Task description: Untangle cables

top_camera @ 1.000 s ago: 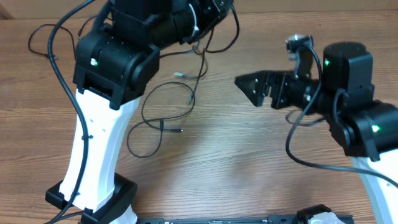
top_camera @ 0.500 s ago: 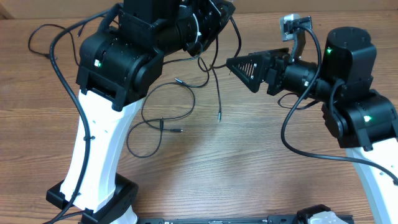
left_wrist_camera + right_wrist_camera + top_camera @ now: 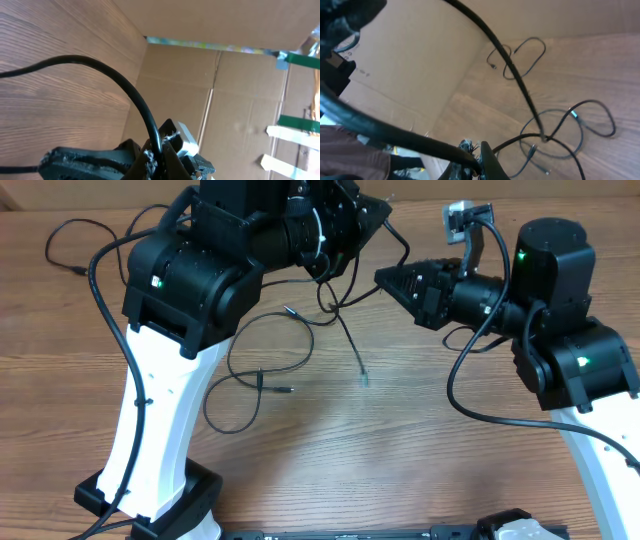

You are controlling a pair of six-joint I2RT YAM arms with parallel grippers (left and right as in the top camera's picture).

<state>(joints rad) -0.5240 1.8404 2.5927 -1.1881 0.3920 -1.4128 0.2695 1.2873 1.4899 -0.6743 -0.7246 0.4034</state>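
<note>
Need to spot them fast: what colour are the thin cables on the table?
The cables are black, clearest in the overhead view.

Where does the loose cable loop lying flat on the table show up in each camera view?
Overhead: the cable loop lies left of centre on the wooden table.
Left wrist: not in it.
Right wrist: the cable loop is at lower right, flat on the wood.
Shared landmark: the wooden table, visible in all three views.
</note>
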